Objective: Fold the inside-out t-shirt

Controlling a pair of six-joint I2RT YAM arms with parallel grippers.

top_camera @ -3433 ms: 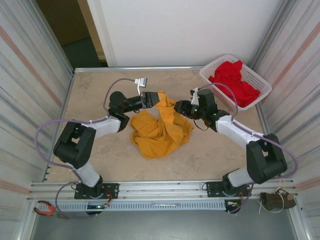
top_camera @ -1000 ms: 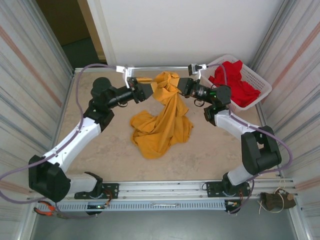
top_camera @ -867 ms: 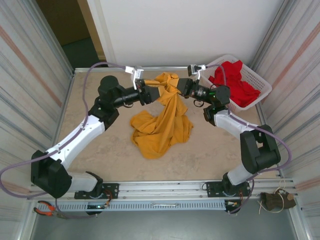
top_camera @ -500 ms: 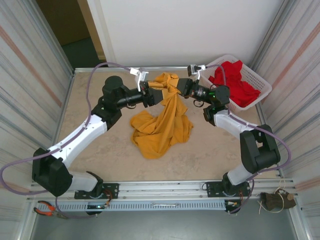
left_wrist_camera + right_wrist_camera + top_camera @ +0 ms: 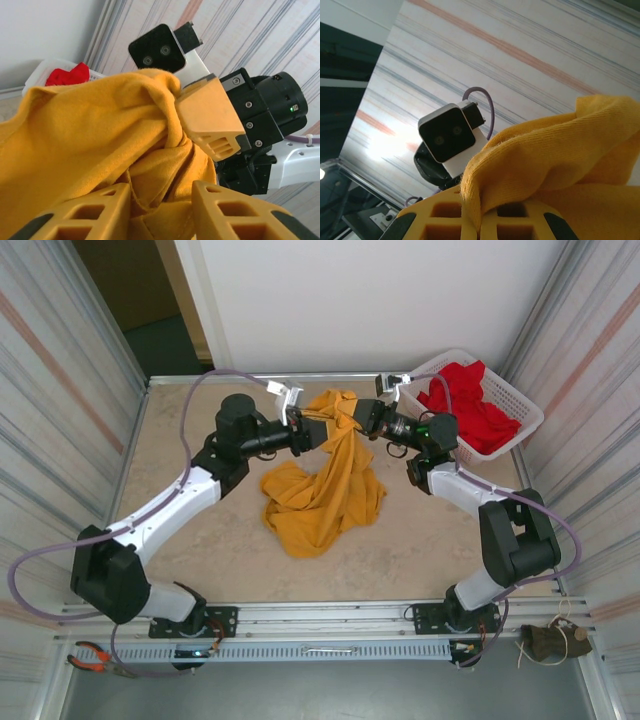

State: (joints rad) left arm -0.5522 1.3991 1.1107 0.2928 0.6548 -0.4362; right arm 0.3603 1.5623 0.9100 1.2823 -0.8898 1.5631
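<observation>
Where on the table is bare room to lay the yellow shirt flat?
The widest bare strip of the table lies to the left of the t-shirt. A smaller patch lies between the t-shirt and the right arm. The far right is crowded: the basket with the red garment, and beside it the right gripper, shut on the t-shirt.

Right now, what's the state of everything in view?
t-shirt: crumpled, top held up, unfolded
left gripper: around shirt fabric, grip unclear
right gripper: shut on t-shirt
basket: upright, far right corner
red garment: heaped in basket
</observation>
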